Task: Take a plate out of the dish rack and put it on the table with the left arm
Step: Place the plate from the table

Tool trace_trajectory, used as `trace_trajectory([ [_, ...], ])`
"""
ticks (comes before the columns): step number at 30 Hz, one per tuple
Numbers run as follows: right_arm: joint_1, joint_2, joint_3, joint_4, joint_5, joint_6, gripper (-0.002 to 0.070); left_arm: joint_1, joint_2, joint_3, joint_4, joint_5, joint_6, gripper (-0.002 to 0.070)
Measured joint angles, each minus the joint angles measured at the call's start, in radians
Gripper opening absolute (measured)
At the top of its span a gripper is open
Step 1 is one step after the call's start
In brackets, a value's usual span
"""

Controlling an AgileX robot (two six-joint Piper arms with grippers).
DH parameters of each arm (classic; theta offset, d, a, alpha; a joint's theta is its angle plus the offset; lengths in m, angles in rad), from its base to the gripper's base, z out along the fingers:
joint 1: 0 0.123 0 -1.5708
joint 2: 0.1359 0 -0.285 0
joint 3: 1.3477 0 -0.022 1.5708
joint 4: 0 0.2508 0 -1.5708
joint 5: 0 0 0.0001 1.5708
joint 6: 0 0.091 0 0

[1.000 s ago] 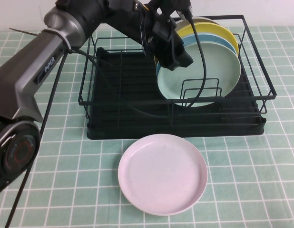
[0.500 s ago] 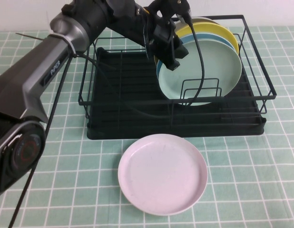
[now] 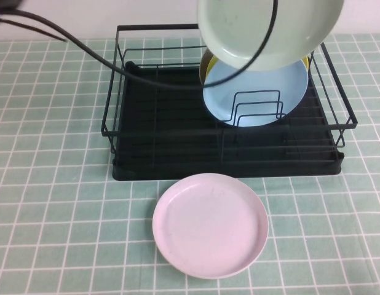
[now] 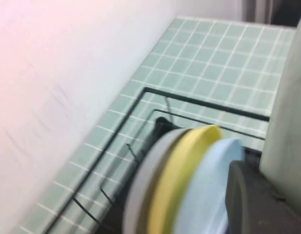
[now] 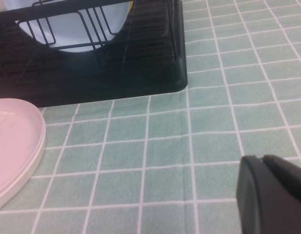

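the left gripper [image 4: 267, 204] shows only as a dark finger at the edge of the left wrist view. its jaws are clamped on the plate [image 3: 270, 31], whose pale green rim sits right against that finger. in the high view the plate hangs in the air above the far right part of the dish rack [image 3: 227, 166], tilted so its face looks at the camera. a black cable [image 3: 116, 64] crosses in front of it. the left gripper itself is out of the high view, up past the far edge.

the plate is lifted clear of the rack. the sky-blue plate [image 3: 257, 92] and a yellow plate [image 4: 184, 175] stand upright in the wire slots.

the right gripper [image 5: 274, 195] rests low near the right front corner of the rack, just above the table [image 3: 55, 215]. its jaws are shut.

i think the next move brings the plate toward the near edge of the table. a pink plate [image 3: 210, 224] lies flat in the middle near that edge. bare tiles lie on the left and right sides, so there looks to be room.
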Motion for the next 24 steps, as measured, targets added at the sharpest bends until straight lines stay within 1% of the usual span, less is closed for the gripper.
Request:
trace_trajectory([
  [3, 0.000, 0.000, 0.000, 0.000, 0.000, 0.000, -0.0018, 0.022, -0.067, 0.000, 0.002, 0.102, -0.096, 0.0051],
  [6, 0.000, 0.000, 0.000, 0.000, 0.000, 0.000, -0.0018, 0.058, -0.099, 0.000, -0.004, 0.216, -0.230, 0.0051],
  [9, 0.000, 0.000, 0.000, 0.000, 0.000, 0.000, -0.0018, 0.082, -0.118, 0.035, -0.013, 0.272, -0.306, 0.0051],
  [12, 0.000, 0.000, 0.000, 0.000, 0.000, 0.000, -0.0018, 0.083, -0.152, 0.137, -0.015, 0.279, -0.347, 0.0051],
  [15, 0.000, 0.000, 0.000, 0.000, 0.000, 0.000, -0.0018, 0.080, -0.225, 0.330, -0.028, 0.278, -0.358, 0.0051],
  [18, 0.000, 0.000, 0.000, 0.000, 0.000, 0.000, -0.0018, 0.070, -0.337, 0.586, -0.024, 0.213, -0.358, 0.0051],
  [22, 0.000, 0.000, 0.000, 0.000, 0.000, 0.000, -0.0018, 0.063, -0.477, 0.938, -0.067, 0.021, -0.358, 0.0051],
  [24, 0.000, 0.000, 0.000, 0.000, 0.000, 0.000, -0.0018, 0.063, -0.500, 1.061, -0.118, -0.073, -0.338, 0.0051],
])
